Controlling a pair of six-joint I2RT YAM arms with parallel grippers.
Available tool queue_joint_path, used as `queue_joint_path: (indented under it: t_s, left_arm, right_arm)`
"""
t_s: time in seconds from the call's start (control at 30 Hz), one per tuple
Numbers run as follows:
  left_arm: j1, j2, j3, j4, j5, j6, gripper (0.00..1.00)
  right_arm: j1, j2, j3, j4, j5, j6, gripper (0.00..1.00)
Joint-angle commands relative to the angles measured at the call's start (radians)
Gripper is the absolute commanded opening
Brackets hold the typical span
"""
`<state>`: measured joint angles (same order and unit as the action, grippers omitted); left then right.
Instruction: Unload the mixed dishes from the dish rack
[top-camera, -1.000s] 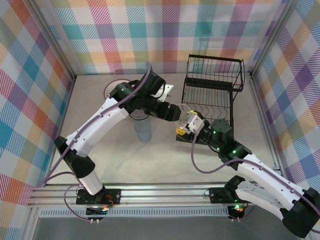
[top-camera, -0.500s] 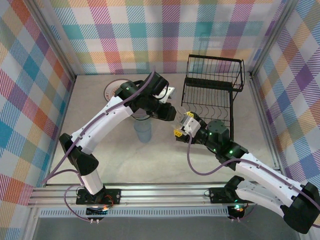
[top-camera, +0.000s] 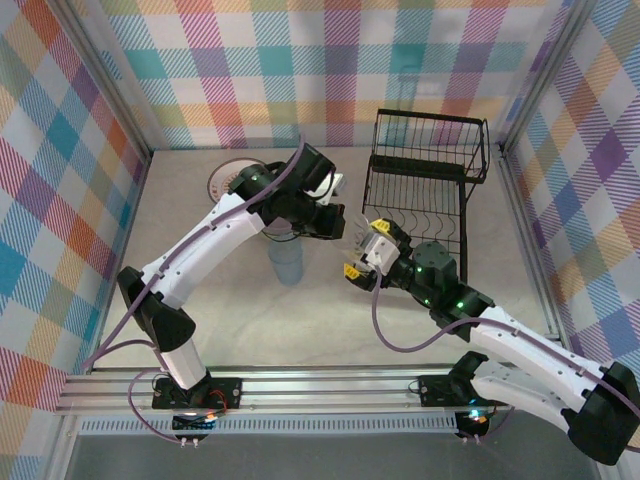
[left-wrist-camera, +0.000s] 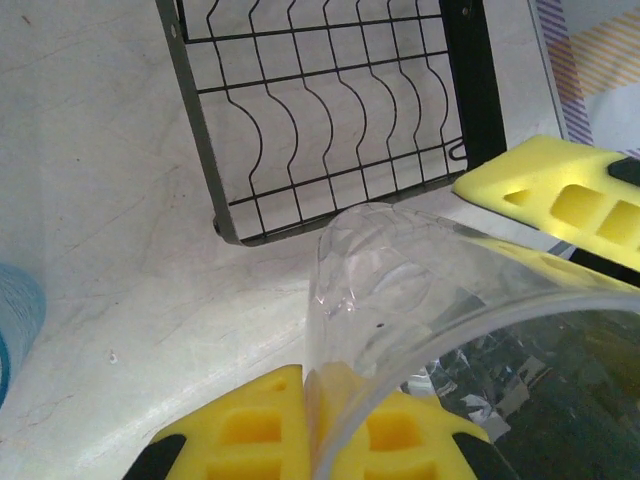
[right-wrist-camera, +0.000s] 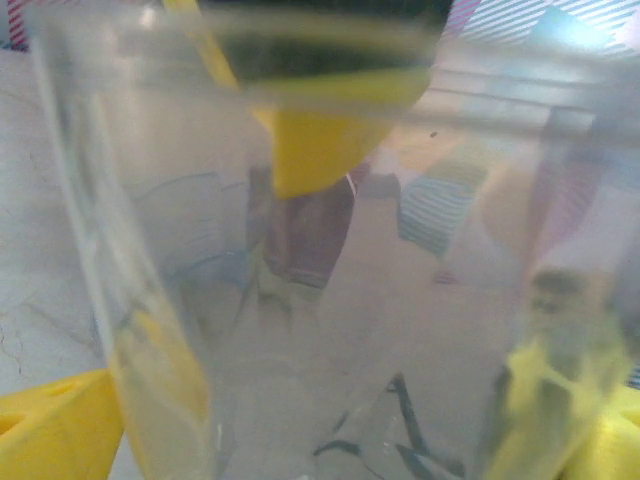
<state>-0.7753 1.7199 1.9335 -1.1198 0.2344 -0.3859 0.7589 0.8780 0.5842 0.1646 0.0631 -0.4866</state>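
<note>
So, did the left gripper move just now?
Barely. The left gripper, shut on the glass tumbler, is still beside the left edge of the dish rack.

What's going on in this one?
The two arms meet beside the dish rack with a clear glass between them, in what looks like a handover. The left pincer is shut on the glass's rim. The right pincer has its fingers on either side of the glass; whether they press on it is unclear.
</note>
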Motion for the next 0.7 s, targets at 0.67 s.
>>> queue_joint_path:
  t_s: [0.67]
  left_arm:
    - [0.333, -0.221, 0.039, -0.210, -0.170, 0.095, 0.00]
  right_arm:
    - [0.007, -0.223, 0.066, -0.220, 0.021, 0.505, 0.99]
